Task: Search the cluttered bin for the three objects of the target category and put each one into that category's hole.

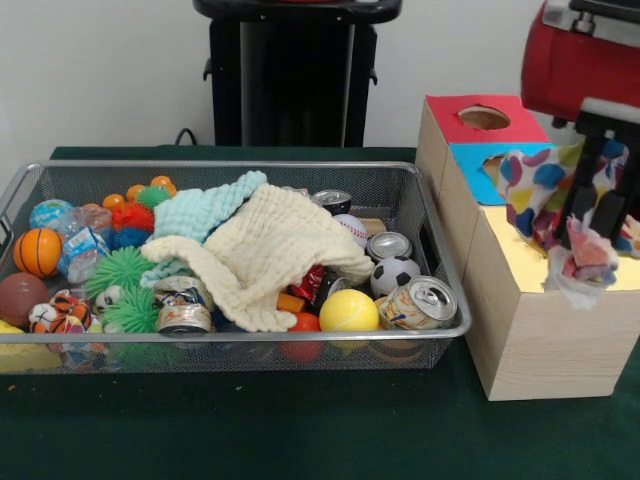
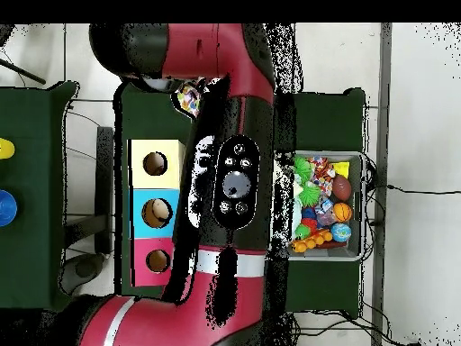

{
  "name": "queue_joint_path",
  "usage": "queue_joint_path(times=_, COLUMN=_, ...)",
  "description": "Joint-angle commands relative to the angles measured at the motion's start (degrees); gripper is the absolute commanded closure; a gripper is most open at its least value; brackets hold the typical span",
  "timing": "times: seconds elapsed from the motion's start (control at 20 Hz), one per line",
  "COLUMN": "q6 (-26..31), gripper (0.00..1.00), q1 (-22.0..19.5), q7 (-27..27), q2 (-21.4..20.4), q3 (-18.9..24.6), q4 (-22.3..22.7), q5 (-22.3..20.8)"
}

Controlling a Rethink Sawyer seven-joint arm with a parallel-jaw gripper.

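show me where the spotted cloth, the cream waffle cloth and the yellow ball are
spotted cloth (image 1: 545,190), front view, its upper hanging panel
cream waffle cloth (image 1: 268,250), front view, middle of its top
yellow ball (image 1: 349,312), front view, centre of its face

No legible text anywhere: the crushed cans (image 1: 420,303) in the wire bin (image 1: 240,335) carry printed labels, but none can be read.

The arm (image 2: 230,108) has glossy red shells joined by black segments. An oval black control panel (image 2: 237,185) carries round buttons and a central dial. A white band crosses the red link near the base. The pedestal (image 1: 293,75) is black.
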Motion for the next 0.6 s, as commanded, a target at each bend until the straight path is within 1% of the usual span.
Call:
queue_joint_path(times=0.05, q6=-1.37, gripper=1.0, q1=-0.26, q7=-15.14, q2=-4.74, q3=6.27, q4=15.72, q5=-3.59)
queue_joint_path(times=0.25, q6=-1.35, gripper=1.0, q1=-0.39, q7=-15.98, q2=-5.77, q3=6.93, q4=16.87, q5=-4.49)
queue_joint_path(times=0.4, q6=-2.99, gripper=1.0, q1=-0.2, q7=-16.06, q2=-6.86, q3=7.55, q4=18.78, q5=-5.55)
queue_joint_path(times=0.5, q6=-3.6, gripper=1.0, q1=-0.17, q7=-16.71, q2=-7.25, q3=8.05, q4=19.28, q5=-6.34)
queue_joint_path(times=0.6, q6=-3.12, gripper=1.0, q1=-0.26, q7=-17.52, q2=-7.16, q3=8.44, q4=18.62, q5=-7.24)
